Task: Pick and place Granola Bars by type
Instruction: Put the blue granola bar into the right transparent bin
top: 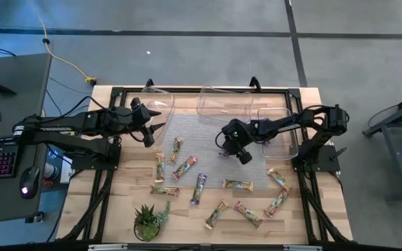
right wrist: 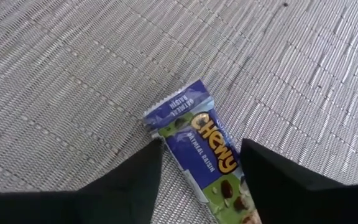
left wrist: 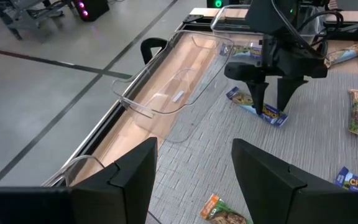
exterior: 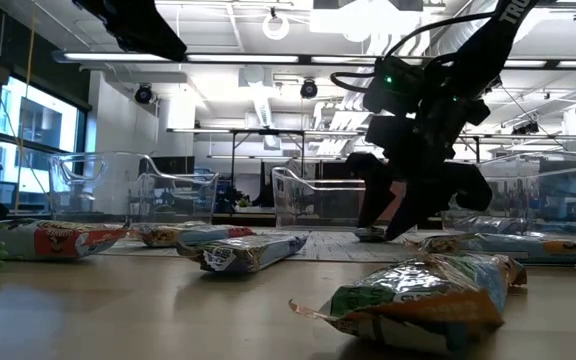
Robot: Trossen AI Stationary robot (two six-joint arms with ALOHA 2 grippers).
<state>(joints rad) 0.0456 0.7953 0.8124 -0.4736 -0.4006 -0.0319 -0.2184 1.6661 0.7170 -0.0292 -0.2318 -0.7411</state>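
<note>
Fingers spread wide, the right gripper (top: 233, 149) hung low over the grey mat (top: 194, 132) near the middle of the tabletop (top: 117, 202), straddling a blue-purple bar (right wrist: 205, 147) that lay flat on the weave. It looked like the pick step: jaws either side of the wrapper, nothing clamped yet. To my eye the next move called for a last drop and a squeeze across the bar's narrow width, then a lift toward one of the clear tubs (top: 223, 102) along the back edge.

That bar was glossy, blue wrapper with "Chewy" in yellow and a crimped white end, slightly angled between the fingers. A slick, thin packet like that could skid on the mat if the fingers closed off-centre.

Over by the left edge, the left gripper (top: 150, 130) waited above the mat's corner, its fingers parted and holding nothing, beside another tub (left wrist: 176, 87).

Scattered toward the front edge lay the other bars (top: 185, 167), green-orange, red-pink and blue-purple all mixed, though at least one blue-purple bar already lay in the right-hand tub.
</note>
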